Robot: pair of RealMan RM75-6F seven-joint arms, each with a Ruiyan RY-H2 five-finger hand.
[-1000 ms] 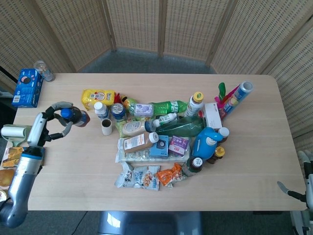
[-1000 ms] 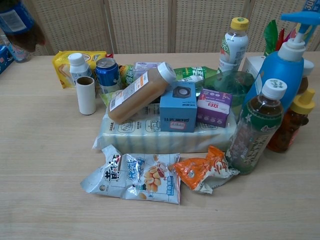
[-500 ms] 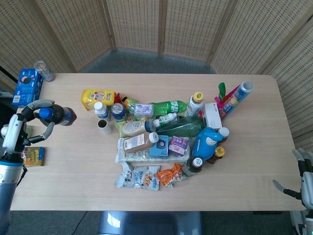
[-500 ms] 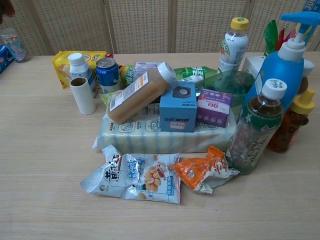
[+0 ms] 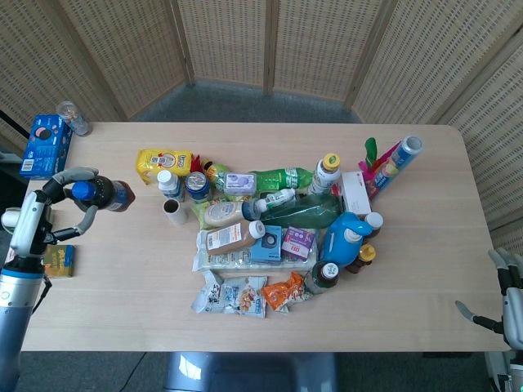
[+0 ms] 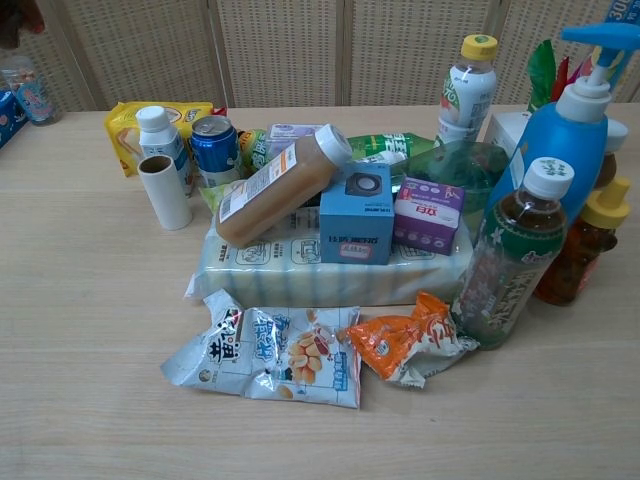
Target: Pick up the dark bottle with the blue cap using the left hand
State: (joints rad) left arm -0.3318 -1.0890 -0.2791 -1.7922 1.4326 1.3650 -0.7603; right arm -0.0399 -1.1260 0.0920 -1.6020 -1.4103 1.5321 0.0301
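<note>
The dark bottle with the blue cap is lifted above the left end of the table, lying roughly sideways with its cap toward the left. My left hand grips it around the cap end, fingers curled over the neck. In the chest view only a dark sliver of the bottle shows at the top left corner, and the hand itself is out of frame. My right hand hangs off the table's lower right corner, fingers apart and holding nothing.
A pile of bottles, cans, boxes and snack packets fills the table's middle, with a yellow packet and a cardboard roll nearest the held bottle. A blue biscuit box and a small jar sit at the far left corner.
My left hand has carried the bottle leftward, away from the pile, then eased slightly back to the right. The cardboard roll shifted a little. The right hand barely moved.
</note>
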